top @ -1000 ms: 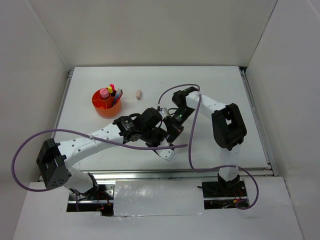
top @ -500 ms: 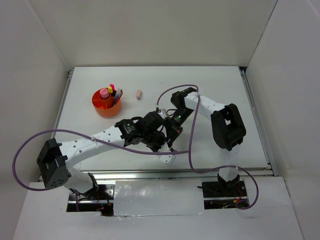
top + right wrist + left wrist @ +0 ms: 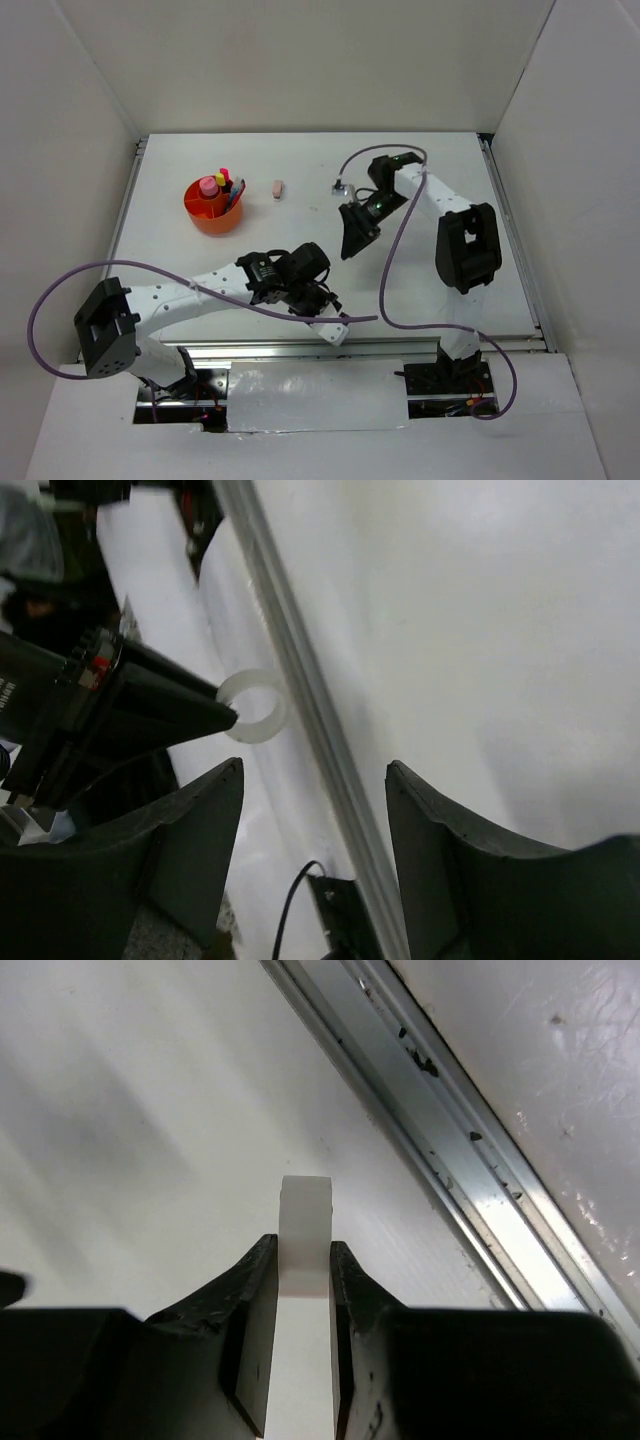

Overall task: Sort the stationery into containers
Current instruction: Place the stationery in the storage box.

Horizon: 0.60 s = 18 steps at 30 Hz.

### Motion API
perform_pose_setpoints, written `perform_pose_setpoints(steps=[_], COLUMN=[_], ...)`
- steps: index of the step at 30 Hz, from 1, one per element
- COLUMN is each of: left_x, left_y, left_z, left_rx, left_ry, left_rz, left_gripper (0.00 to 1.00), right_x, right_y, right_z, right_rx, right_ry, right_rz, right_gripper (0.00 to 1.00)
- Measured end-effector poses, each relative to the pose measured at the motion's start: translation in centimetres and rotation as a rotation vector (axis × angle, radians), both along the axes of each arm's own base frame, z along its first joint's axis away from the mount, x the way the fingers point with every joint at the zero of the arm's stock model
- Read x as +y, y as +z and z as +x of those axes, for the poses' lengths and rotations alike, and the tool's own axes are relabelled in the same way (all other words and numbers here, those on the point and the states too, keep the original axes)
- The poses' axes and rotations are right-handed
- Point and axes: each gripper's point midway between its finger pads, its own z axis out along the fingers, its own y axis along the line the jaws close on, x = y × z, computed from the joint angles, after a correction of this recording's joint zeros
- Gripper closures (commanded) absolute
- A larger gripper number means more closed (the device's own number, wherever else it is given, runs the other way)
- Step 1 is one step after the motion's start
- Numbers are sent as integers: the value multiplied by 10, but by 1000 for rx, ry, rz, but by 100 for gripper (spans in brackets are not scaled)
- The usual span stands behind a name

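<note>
Top external view: the orange tub (image 3: pixel 205 222) sits at the far left of the white table (image 3: pixel 250 155).
Tub contents: a pink-capped glue stick (image 3: pixel 208 186), highlighters (image 3: pixel 222 177) and pens (image 3: pixel 236 188) stand upright inside (which compartment each one occupies I cannot tell).
Eraser: a small pale eraser (image 3: pixel 279 189) lies flat on the table just right of the tub, not touching it.
Left arm: it stretches low across the near part of the table, its wrist close to the front edge.
Left wrist view: the left gripper (image 3: pixel 300 1260) is pinched tight on the tape ring (image 3: pixel 305 1210). The ring stands edge-on between the two black fingers, and its top pokes out past the fingertips.
Tape ring position: over the near strip of the table, beside the aluminium rail (image 3: pixel 450 1180) that runs along the front edge. The ring is held clear of the surface.
Right wrist view: the right gripper (image 3: pixel 315 770) has its fingers spread wide with nothing between them. Through the gap the tape ring shows face-on (a pale translucent hoop), gripped at the tip of the left gripper's dark fingers, with the rail running past just beside it.
Right arm: in the top external view its gripper hangs over the middle of the table, pointing towards the near side, well apart from the tub.
</note>
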Motion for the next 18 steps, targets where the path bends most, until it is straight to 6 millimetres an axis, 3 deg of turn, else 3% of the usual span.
perform_pose_setpoints(steps=[4, 6, 9, 11, 13, 15, 18], left_x=[0, 0, 1, 12, 49, 113, 221], left_y=[3, 12, 47, 82, 113, 130, 139], left_z=[0, 14, 68, 133, 202, 257, 302], left_rx=[77, 132, 255, 329, 404, 443, 446], left_ry=[135, 281, 583, 822, 1069, 1314, 1652], left_rz=[-11, -34, -137, -278, -446, -588, -729], left_gripper=[100, 100, 100, 100, 100, 100, 100], right_x=[-32, -51, -82, -93, -96, -95, -95], right_y=[25, 37, 42, 39, 33, 26, 15], right_z=[64, 87, 105, 108, 104, 98, 89], right_rx=[-92, -123, -114, -85, -57, -24, 12], right_ry=[-179, -257, -373, -420, -434, -434, -429], right_rz=[41, 54, 46, 30, 15, -3, -28], right_gripper=[34, 35, 35, 35, 35, 35, 36])
